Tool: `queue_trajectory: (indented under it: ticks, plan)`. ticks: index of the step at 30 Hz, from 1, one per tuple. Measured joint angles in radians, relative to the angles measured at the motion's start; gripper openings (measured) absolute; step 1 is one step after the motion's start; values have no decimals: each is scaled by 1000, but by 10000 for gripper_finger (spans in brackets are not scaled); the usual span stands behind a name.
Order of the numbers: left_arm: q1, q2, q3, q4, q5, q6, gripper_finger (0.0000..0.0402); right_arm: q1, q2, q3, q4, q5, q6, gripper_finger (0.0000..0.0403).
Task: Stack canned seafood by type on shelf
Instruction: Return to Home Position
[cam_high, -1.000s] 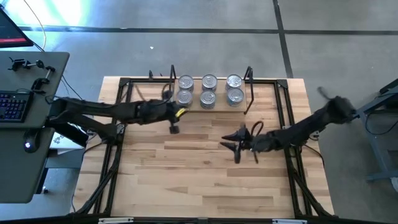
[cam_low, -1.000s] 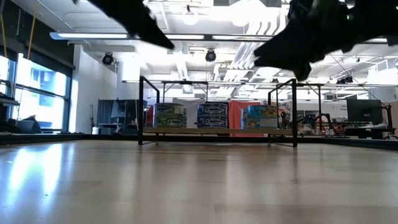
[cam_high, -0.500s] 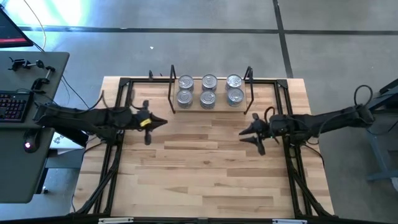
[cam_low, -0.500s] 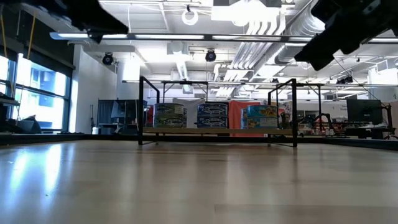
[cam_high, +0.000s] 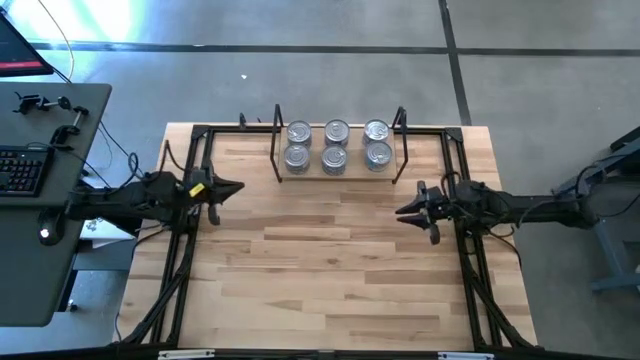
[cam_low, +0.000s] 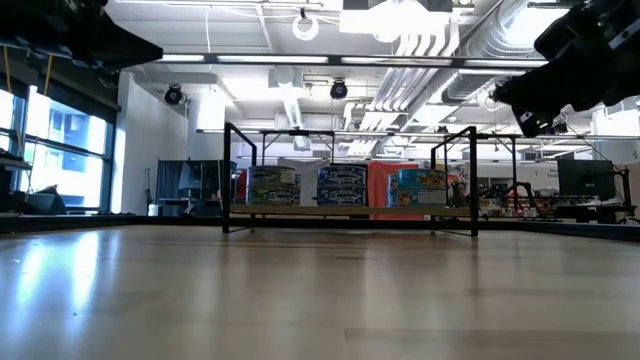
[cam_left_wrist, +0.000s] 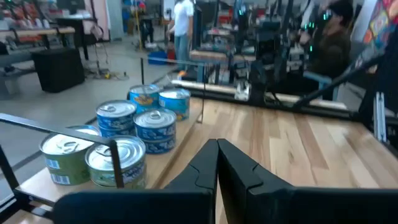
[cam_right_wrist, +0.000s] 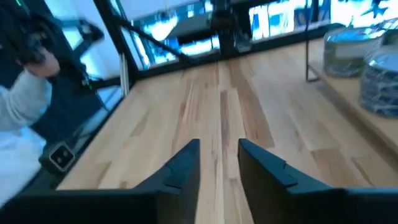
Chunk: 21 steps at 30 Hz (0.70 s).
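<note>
Two grippers, neither carrying anything. Left gripper (cam_high: 226, 188) off shelf's (cam_high: 277, 142) left end, fingers pressed together. Right gripper (cam_high: 404, 212) off shelf's right end, fingers slightly spread. Canned seafood (cam_high: 335, 146) all on shelf, two rows of three. Risk: homing swing drifting toward shelf clips shelf end, jolts piles, top tins slide off. Arm cables near black tube frame (cam_high: 186, 250), snag possible.

The left end effector (cam_high: 223, 189) has been drawn back from beside the shelf's (cam_high: 355, 168) left end to the left edge of the tabletop (cam_high: 320, 270). The right end effector (cam_high: 413, 209) has been pulled from mid-tabletop out to the right edge. In the low view, both arms have been shifted toward the upper corners.
</note>
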Motion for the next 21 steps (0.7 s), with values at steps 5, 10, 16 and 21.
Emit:
queue_trajectory:
  ticks: [5,10,16,21]
  plan:
    - [14,-110,-19,-60,1,-8,1,-19,-160,-43,-35,-2,4,43]
    - [19,-179,-19,-115,0,-15,1,-18,-290,-93,-39,-2,1,4]
    - [18,-196,-19,-138,7,-32,0,-17,-351,-119,-23,0,3,10]
    - [18,-197,-88,-11,42,-12,0,-16,-346,-139,21,-1,-2,1]
